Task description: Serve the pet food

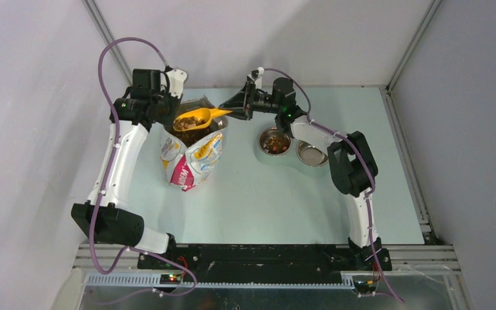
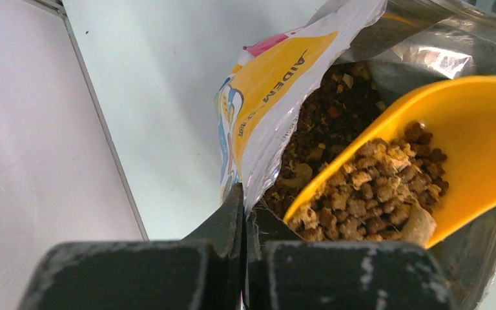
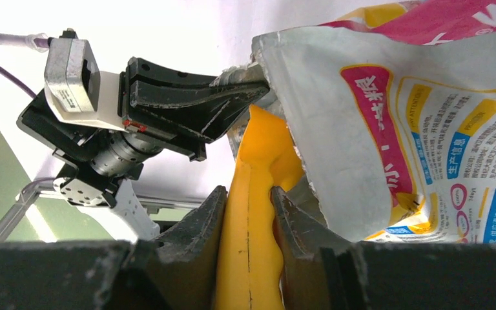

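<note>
Left fingers [image 2: 223, 226] pinch bag [image 2: 278, 77] rim | right fingers [image 3: 197, 226] pinch scoop [image 3: 252, 213] | kibble [image 2: 368, 194] brown-tan, heaped

Plain pale grey walls [image 1: 265, 39] enclose a light green bench [image 1: 265, 206]; aluminium rails [image 1: 103, 29] line the corners under even light.

The bag [image 2: 268, 139] bore "AIDEM" in dark letters running sideways on its yellow panel [image 2: 278, 77]. In the right wrist view its pink stripe [image 3: 374, 129] showed a white "粮". At the stripe's 4 o'clock, a blue patch [image 3: 462, 155] read "生产信息". The finer print was illegible.
</note>
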You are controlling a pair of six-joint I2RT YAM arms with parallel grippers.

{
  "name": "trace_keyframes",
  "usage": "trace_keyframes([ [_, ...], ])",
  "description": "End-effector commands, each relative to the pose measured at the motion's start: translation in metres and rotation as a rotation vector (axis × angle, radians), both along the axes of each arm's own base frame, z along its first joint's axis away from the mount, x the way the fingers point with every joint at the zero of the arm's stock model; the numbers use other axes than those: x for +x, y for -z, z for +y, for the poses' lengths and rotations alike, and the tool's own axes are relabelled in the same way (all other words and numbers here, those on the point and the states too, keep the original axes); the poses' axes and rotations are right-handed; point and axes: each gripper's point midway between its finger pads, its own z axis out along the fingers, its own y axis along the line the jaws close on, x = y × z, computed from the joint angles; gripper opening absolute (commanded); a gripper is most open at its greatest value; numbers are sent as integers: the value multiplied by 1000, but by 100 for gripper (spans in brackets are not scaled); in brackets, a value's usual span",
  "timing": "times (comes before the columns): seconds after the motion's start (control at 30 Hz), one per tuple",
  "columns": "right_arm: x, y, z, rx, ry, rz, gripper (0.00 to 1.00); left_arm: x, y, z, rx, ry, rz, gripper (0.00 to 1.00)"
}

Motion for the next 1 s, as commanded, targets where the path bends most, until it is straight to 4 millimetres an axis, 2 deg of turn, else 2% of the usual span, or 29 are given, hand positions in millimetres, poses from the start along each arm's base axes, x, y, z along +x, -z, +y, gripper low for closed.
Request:
trace_keyframes([
  [0.0, -15, -38, -10, 76, -47, -110, 0, -2, -38, 7, 19, -9, -120, 0],
  [0.23, -25, -29, -26, 96, -132, -105, 0, -7, -28, 12, 35, -21, -90, 0],
  [0.33, -20, -21, -21, 105, -94, -59, 0, -7, -26, 14, 46, -21, -88, 0],
  [0.4, -20, -24, -16, 125, -85, -47, 0, -5, -31, 14, 48, -24, -97, 0],
  [0.47, -23, -29, -21, 142, -105, -63, 0, -6, -34, 15, 51, -27, -103, 0],
  [0.53, -15, -24, -29, 140, -76, -49, 0, -7, -35, 16, 56, -26, -108, 0],
  [0.6, 2, -21, -26, 149, -9, -7, 0, -8, -34, 18, 67, -26, -110, 0],
  [0.73, -10, -34, -12, 177, -53, -53, 0, -8, -27, 20, 77, -27, -88, 0],
  [0.83, -15, -34, -18, 175, -67, -71, 0, -9, -28, 20, 82, -22, -90, 0],
  [0.97, -9, -28, -30, 165, -42, -63, 0, -6, -28, 24, 90, -31, -101, 0],
])
